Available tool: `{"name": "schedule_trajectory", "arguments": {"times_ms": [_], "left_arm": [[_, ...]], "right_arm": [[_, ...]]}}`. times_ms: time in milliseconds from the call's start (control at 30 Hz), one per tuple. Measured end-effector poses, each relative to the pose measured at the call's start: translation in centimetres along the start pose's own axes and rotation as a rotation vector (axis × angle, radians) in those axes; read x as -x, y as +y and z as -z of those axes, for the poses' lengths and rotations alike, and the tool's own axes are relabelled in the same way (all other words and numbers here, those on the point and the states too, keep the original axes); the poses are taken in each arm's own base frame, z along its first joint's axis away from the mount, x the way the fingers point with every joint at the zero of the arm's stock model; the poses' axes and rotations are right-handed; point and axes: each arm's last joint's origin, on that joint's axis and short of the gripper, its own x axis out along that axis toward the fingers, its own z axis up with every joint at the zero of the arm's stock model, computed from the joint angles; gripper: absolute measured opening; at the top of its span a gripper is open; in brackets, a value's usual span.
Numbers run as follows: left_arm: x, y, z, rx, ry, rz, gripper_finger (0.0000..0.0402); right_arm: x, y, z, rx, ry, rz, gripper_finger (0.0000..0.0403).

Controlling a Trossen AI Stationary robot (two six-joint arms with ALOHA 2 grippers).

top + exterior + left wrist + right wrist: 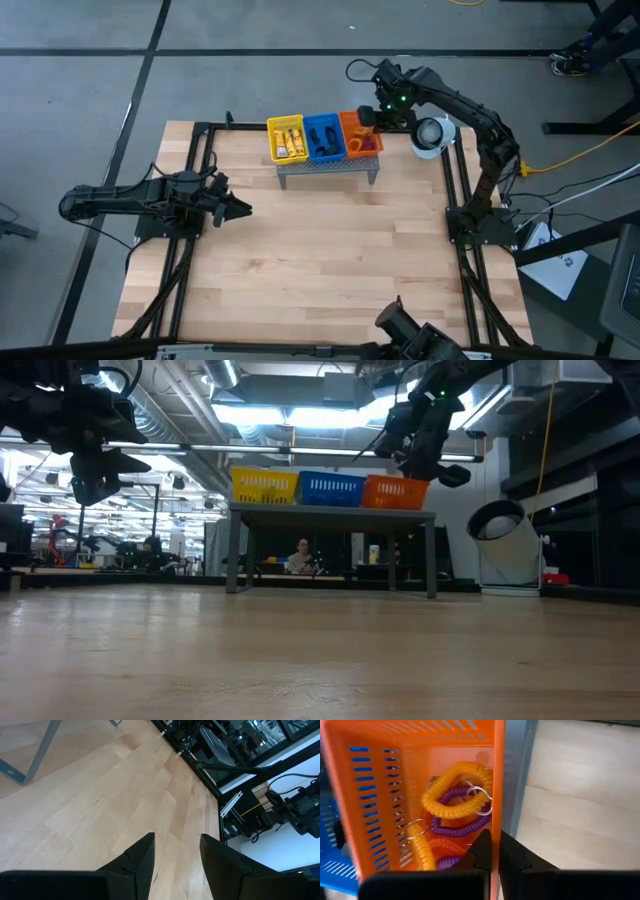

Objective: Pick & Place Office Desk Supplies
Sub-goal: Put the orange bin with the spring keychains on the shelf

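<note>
Yellow, purple and orange coiled loops (457, 802) lie heaped in the orange tray (380, 775), directly below the right tool (495, 851), whose fingers are shut on the tray's rim. Beside that tray stand a blue tray (323, 136) and a yellow tray (286, 138) with packets (289, 140), all on a grey stand (328, 170). The left tool (176, 854) hovers partly open over bare desk (100, 805), well apart, holding nothing.

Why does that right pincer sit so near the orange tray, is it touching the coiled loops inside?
Apart. In the right wrist view the shut right pincer sits at the orange tray rim, with the coiled loops lying deeper inside.
</note>
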Motion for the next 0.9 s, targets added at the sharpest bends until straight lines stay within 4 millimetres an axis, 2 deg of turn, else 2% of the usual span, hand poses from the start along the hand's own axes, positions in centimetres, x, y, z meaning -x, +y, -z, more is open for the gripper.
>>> {"name": "schedule_trajectory", "arguments": {"times_ms": [367, 900], "left_arm": [[0.0, 0.0, 0.0, 0.001, 0.0, 0.0, 0.0155], [0.0, 0.0, 0.0, -0.007, -0.005, -0.005, 0.0155]], "right_arm": [[2.1, -1.5, 0.1, -0.025, -0.034, 0.02, 0.0011], [1.7, -0.9, 0.1, -0.036, -0.043, 0.004, 0.001]]}}
